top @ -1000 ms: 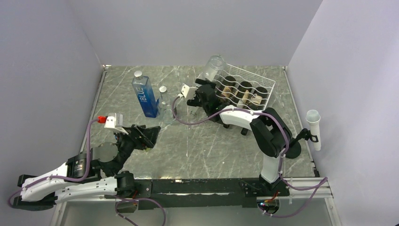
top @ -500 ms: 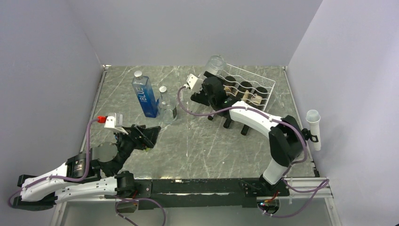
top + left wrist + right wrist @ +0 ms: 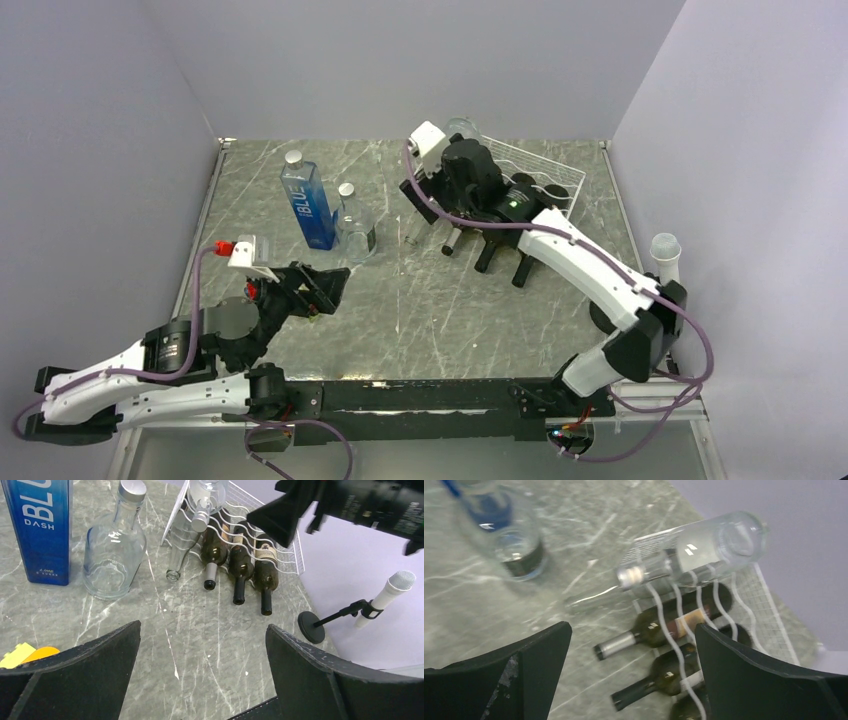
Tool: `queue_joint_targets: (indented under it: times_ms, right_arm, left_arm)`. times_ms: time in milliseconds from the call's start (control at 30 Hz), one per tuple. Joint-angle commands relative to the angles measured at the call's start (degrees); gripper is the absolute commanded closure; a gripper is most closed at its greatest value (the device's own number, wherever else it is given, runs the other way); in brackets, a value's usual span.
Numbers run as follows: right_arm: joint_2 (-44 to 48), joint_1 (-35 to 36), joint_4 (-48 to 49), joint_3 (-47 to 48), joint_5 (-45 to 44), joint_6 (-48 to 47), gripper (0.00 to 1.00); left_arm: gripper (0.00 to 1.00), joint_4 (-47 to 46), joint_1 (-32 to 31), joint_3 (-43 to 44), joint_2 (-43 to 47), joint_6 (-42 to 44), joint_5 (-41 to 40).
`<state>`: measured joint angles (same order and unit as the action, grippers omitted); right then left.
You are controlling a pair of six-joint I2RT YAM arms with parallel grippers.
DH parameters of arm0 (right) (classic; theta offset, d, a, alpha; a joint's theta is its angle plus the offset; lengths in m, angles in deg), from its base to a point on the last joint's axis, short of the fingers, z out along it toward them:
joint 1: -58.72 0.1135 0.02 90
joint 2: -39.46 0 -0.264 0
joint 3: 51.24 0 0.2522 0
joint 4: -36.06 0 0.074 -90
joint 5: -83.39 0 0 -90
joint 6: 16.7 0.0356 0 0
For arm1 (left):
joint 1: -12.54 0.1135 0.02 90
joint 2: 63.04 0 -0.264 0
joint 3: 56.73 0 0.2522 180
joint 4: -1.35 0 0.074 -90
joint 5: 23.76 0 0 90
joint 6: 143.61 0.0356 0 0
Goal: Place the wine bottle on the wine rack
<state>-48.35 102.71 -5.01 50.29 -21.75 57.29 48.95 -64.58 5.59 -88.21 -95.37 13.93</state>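
Clerk: Condition of the station, largest first?

Inspector: The counter [image 3: 450, 300] carries the wine rack [image 3: 540, 160] at its far right. The right gripper [image 3: 631, 626] hangs over the rack's left end, its fingers [image 3: 534, 655] spread wide with nothing between them. The left gripper [image 3: 203, 626] sits high at the near left, likewise wide and empty.

Clerk: And the bottles?

Inspector: Three dark wine bottles [image 3: 240, 562] lie side by side in the grooves, necks sloping down toward the counter. A clear bottle [image 3: 176, 562] occupies the leftmost groove beside them, its mouth down at the counter. A second, capped clear bottle [image 3: 694, 550] rests higher at the same corner. Which one the task means I cannot tell. Every one of these is on the rack and none is gripped. A blue bottle [image 3: 308, 205] and a round flask [image 3: 355, 228] stand upright well to the left.

Clerk: Step in hand?

Inspector: In my judgement, clearing the right arm from the rack. Recommended: keep the fingers wide, rise straight before moving sideways, and stay off the capped bottle, which looks the least settled. Avoid snagging the wire. Confirm that the leftmost neck lies true in its groove.
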Motion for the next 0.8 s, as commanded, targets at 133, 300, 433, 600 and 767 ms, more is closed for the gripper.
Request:
queue_joint_targets:
  times_ms: [133, 300, 433, 600, 767]
  right_arm:
    - [14.07, 0.73, 4.29, -9.99, 26.36, 18.86, 0.00]
    - [14.49, 2.55, 12.79, -13.31, 43.34, 23.02, 0.00]
    - [12.03, 4.76, 15.02, -11.54, 37.96, 24.31, 0.00]
    - [8.08, 6.35, 23.55, -13.46, 27.94, 25.09, 0.01]
    - [0.60, 6.63, 30.68, -11.79, 23.92, 24.52, 0.04]
  left_arm:
    - [0.01, 2.96, -0.21, 2.96, -2.59, -3.61, 2.72]
    - [0.01, -1.27, -0.21, 1.24, -0.22, -2.45, 6.85]
    - [0.01, 0.85, -0.22, 1.62, 0.18, -5.64, 7.08]
    - [0.01, 7.19, -0.22, 4.00, -2.24, -10.82, 5.81]
    - [0.01, 10.94, -0.22, 4.99, -3.46, -15.18, 4.15]
